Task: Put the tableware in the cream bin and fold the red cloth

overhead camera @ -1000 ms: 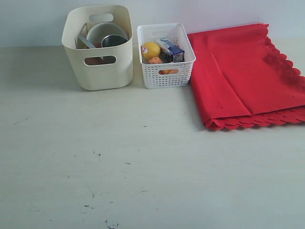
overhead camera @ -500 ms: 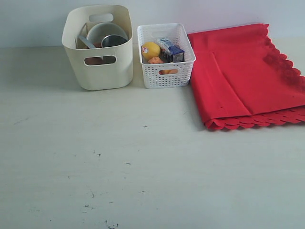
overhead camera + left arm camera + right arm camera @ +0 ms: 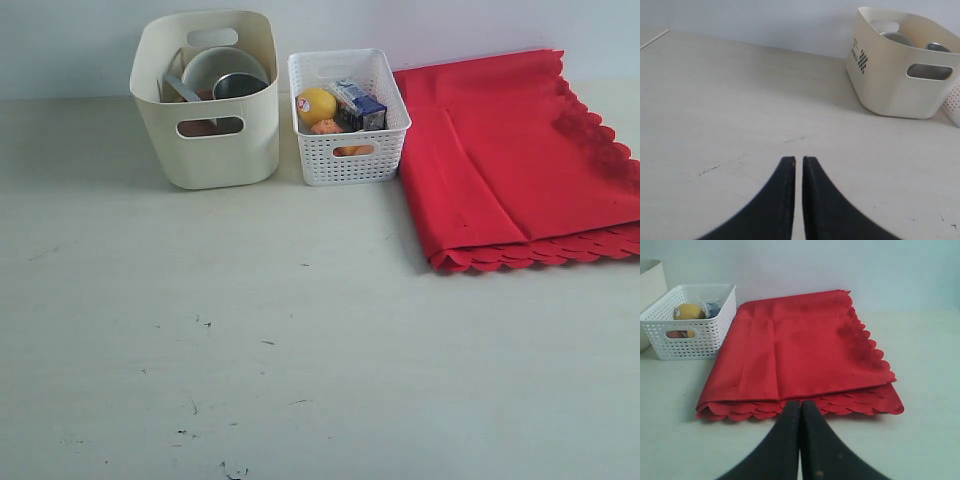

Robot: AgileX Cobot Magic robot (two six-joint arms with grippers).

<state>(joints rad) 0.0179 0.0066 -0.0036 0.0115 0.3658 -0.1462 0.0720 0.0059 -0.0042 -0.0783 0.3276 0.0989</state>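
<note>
Cream bin (image 3: pixel 205 150) upright on the table (image 3: pixel 300 350), just left of the white basket (image 3: pixel 345 160) in the exterior view, a narrow gap between the 2; inside the bin a pale bowl (image 3: pixel 215 65) tilted on its side, a steel cup (image 3: pixel 240 85) against it, other pieces too hidden to name. Red cloth (image 3: pixel 520 160) folded flat on the table, just right of the basket; scalloped edges stacked in layers along the side away from the wall. In the basket a lemon (image 3: pixel 316 104) and a carton (image 3: pixel 360 105). Left gripper (image 3: pixel 798 160) over bare table, beyond the bin from the basket, fingers almost together with only a thin slit, nothing between; right gripper (image 3: pixel 800 404) facing the cloth's scalloped edge, off to the basket's right, fingers pressed together, empty.
</note>
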